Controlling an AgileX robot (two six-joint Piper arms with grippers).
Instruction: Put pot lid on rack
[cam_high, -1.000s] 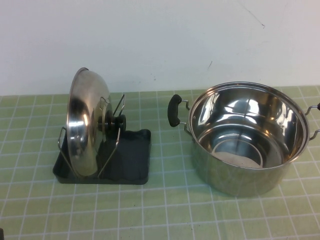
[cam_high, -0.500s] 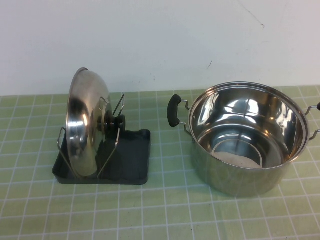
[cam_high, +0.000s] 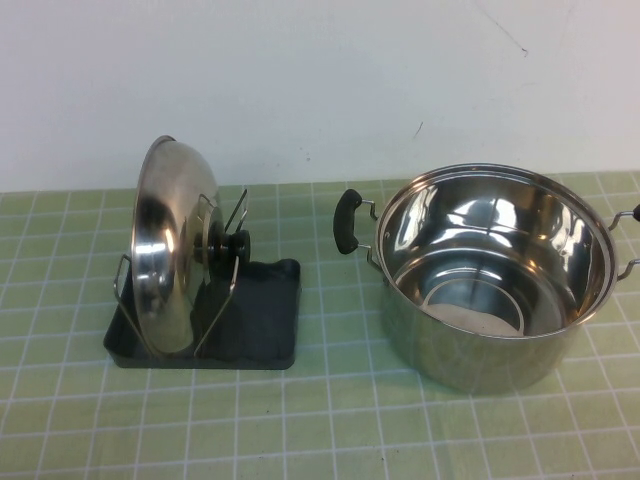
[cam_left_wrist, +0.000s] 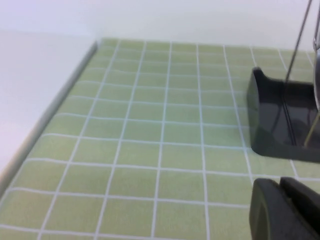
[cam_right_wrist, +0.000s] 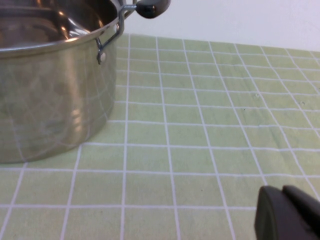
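The domed shiny steel pot lid (cam_high: 168, 250) stands on edge between the wire prongs of the dark grey rack (cam_high: 262, 320). Your left gripper (cam_left_wrist: 285, 210), nearer it, and right gripper (cam_right_wrist: 287, 215) show pressed-together jaws.

Pot lid (cam_high: 165, 250): shiny silver steel, black knob. Rack (cam_high: 262, 320): dark grey tray, thin silver wire prongs. Pot (cam_high: 490, 280): mirror-bright steel, black handles. Counter (cam_high: 330, 420): pale green squares, white grid lines. Wall: plain white. Left gripper (cam_left_wrist: 285, 210) and right gripper (cam_right_wrist: 287, 215): black, low over the counter.
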